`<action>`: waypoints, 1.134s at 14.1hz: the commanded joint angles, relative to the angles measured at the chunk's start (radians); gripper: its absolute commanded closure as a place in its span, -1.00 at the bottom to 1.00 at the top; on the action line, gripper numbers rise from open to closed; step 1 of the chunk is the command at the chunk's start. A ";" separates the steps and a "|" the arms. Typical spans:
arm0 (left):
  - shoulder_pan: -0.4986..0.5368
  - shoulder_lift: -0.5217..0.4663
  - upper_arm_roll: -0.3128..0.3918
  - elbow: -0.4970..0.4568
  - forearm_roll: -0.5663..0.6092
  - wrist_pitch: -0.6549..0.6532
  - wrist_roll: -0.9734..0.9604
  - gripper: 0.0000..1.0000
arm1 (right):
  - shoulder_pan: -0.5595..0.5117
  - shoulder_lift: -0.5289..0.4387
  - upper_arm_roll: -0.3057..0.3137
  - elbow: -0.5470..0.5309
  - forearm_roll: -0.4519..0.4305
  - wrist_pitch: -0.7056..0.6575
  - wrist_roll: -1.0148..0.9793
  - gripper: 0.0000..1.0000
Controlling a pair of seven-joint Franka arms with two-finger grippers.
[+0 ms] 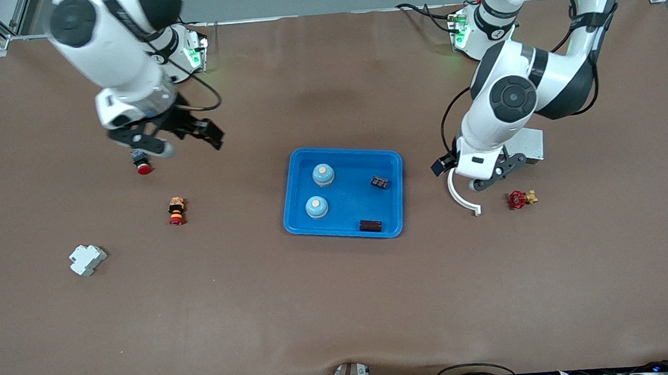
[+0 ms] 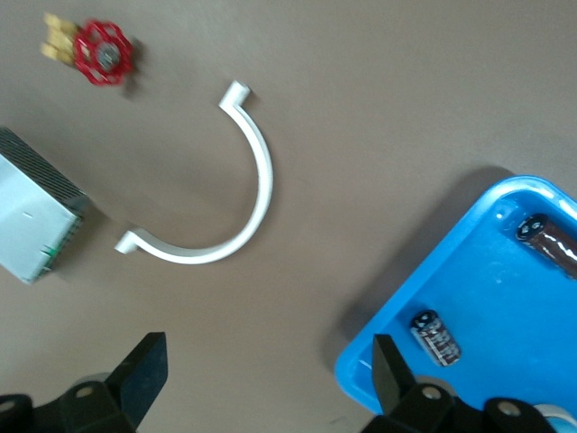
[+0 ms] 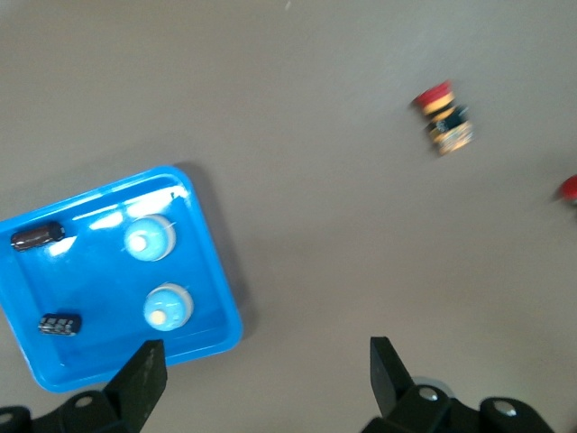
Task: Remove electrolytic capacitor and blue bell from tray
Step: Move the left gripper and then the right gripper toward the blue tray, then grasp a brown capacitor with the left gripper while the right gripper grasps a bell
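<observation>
Two capacitors (image 1: 379, 182) and two bells (image 1: 323, 175) lie in one tray (image 1: 345, 226).

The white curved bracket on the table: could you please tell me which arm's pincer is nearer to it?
The left. The left pincer hangs open right over the white curved bracket, while the right pincer hangs open toward the right arm's end, past the blue tray.

L gripper (image 1: 487, 181) & R gripper (image 1: 183, 140) both aloft, jaws wide, pointing down.
</observation>
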 commanded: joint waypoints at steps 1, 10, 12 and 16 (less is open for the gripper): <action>-0.053 0.054 -0.002 -0.001 -0.004 0.082 -0.134 -1.00 | 0.072 0.113 -0.014 0.017 -0.005 0.091 0.102 -1.00; -0.173 0.221 0.001 0.008 0.062 0.273 -0.614 -1.00 | 0.120 0.532 -0.020 0.322 -0.011 0.188 0.241 -1.00; -0.183 0.257 0.001 0.012 0.067 0.308 -0.711 -1.00 | 0.120 0.604 -0.020 0.384 -0.011 0.211 0.268 -1.00; -0.226 0.309 0.004 0.020 0.115 0.359 -0.867 -1.00 | 0.132 0.707 -0.018 0.421 -0.009 0.321 0.321 -1.00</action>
